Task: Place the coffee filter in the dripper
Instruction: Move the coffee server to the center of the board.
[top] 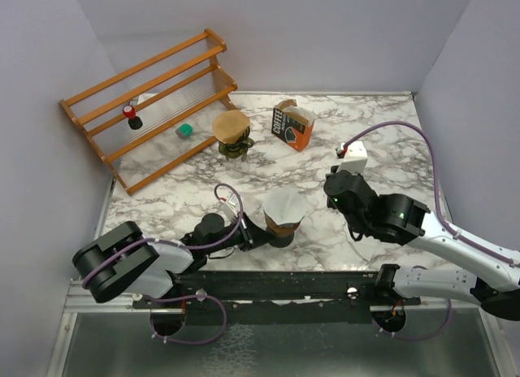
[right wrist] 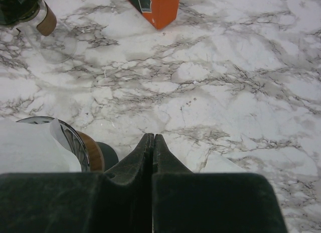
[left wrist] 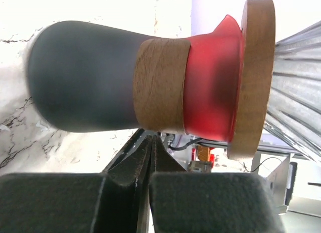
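Top external view: the carafe (top: 280,229) stands near the front edge of the marble table (top: 382,133). The dripper (left wrist: 296,87) sits on its mouth and the white coffee filter (top: 284,204) is seated in it, open side up. The left gripper (top: 266,237) lies low at the carafe's left side, just beside its lower body; contact cannot be confirmed from this view. Behind the carafe and slightly to its left stands a second carafe (top: 233,141) carrying a brown filter (top: 231,125). Behind the first carafe, slightly right, is an orange coffee box (top: 292,125). A wooden rack (top: 146,93) occupies the far left corner, well apart from the carafe.

Left wrist view: the jaws are fully together with nothing between them. Their tips end just below the carafe's wooden collar (left wrist: 160,85). Whether they touch it cannot be told. Above the collar in sequence are a red section (left wrist: 210,82), a wooden ring (left wrist: 256,77) and the ribbed glass dripper.

Right wrist view: the right gripper (right wrist: 153,142) is also pressed fully closed and empty. It sits over bare marble to the right of the carafe, apart from it. The filter shows white inside the dripper rim at the lower left of this view. The coffee box appears beyond the fingertips.
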